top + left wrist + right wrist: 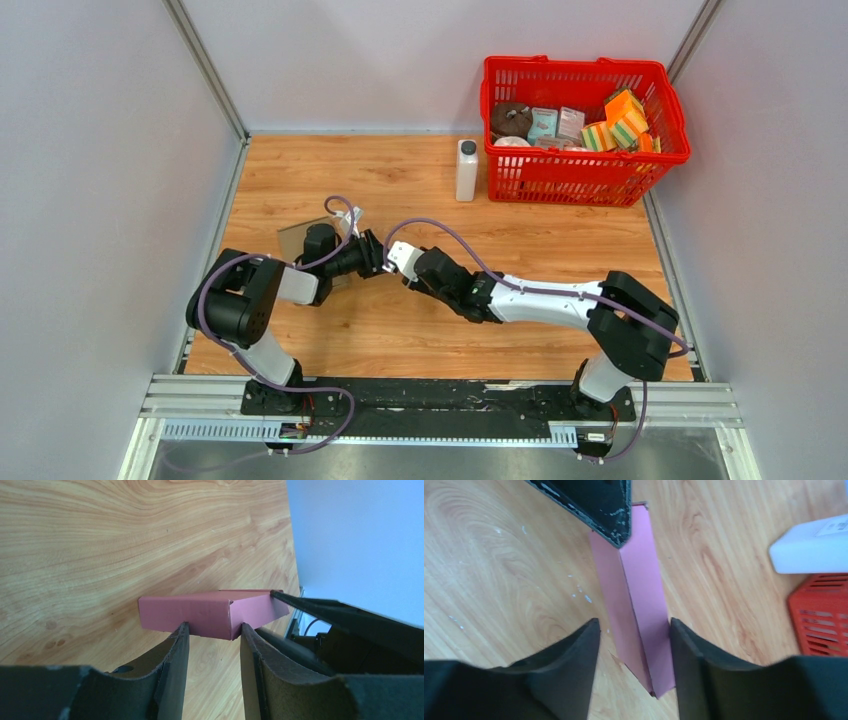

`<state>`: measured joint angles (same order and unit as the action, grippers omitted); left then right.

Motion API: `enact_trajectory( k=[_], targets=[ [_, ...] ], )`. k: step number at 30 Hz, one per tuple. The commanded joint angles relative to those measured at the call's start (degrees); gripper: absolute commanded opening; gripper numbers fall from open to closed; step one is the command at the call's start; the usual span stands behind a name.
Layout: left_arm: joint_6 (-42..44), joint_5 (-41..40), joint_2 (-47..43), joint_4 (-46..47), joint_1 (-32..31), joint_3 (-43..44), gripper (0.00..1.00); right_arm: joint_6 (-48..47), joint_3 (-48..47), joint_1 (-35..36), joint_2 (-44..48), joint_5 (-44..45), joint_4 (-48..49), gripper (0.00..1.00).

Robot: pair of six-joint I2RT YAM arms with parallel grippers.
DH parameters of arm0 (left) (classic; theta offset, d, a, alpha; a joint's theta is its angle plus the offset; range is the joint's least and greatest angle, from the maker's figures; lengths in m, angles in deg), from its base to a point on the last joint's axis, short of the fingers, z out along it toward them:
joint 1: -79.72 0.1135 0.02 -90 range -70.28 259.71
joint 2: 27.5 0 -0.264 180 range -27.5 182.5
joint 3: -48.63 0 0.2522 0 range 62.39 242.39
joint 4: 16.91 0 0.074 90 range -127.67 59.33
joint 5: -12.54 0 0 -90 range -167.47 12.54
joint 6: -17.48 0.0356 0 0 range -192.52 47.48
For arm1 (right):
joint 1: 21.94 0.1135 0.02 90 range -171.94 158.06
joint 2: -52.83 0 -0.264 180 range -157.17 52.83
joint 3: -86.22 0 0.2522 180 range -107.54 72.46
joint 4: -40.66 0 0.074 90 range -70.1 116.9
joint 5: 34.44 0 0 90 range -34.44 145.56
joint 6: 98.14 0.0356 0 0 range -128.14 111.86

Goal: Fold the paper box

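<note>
The pink paper box [200,612] is held folded up above the wooden table, seen close in both wrist views; in the right wrist view it shows as a narrow pink strip [644,605]. In the top view the grippers hide it; a separate piece of brown cardboard shows beside the arms. My left gripper [212,626] is closed on the box, holding it at one corner. My right gripper [634,625] is open and straddles the box's end, its right finger touching the box. The two grippers meet tip to tip, the left [372,254] beside the right [398,258].
A red basket [585,165] with several small items stands at the back right, and a white bottle [466,170] stands just left of it. Both show at the right of the right wrist view, the bottle [809,547] above the basket [821,615]. Grey walls enclose the table.
</note>
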<state>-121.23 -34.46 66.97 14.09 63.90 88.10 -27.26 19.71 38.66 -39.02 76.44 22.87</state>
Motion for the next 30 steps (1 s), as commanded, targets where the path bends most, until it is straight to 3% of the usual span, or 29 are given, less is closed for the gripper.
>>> enact_trajectory(
  k=[1,8,11,14,18,21,24,30],
  targets=[
    [7.39,-7.23,-0.43,-19.93,-1.33,0.47,0.36,13.11,-3.40,-2.85,-2.81,-8.48,-11.93,0.62],
    [9.60,-8.81,-1.58,-25.86,-1.59,3.20,0.34,37.81,-2.54,-12.07,9.13,-25.35,-18.28,0.77],
    [9.42,-9.25,-1.49,-26.12,-2.20,3.64,0.34,51.60,-0.69,-20.06,12.75,-33.61,-21.98,0.79],
    [9.25,-10.39,-1.66,-26.47,-3.34,3.90,0.33,61.70,4.40,-25.43,15.38,-42.48,-15.85,0.79],
    [9.16,-11.01,-1.84,-26.82,-4.05,4.17,0.33,62.36,6.52,-27.37,15.92,-44.70,-11.61,0.77],
    [9.68,-11.19,-2.10,-27.70,-4.14,4.43,0.33,64.01,9.50,-30.79,15.04,-50.04,-5.22,0.61],
    [10.04,-11.54,-2.19,-28.40,-4.05,4.43,0.33,62.72,10.04,-32.03,13.29,-50.86,-1.59,0.55],
    [10.13,-11.54,-1.84,-28.32,-4.14,4.34,0.33,61.66,9.78,-32.30,9.68,-52.52,1.04,0.51]
  ],
)
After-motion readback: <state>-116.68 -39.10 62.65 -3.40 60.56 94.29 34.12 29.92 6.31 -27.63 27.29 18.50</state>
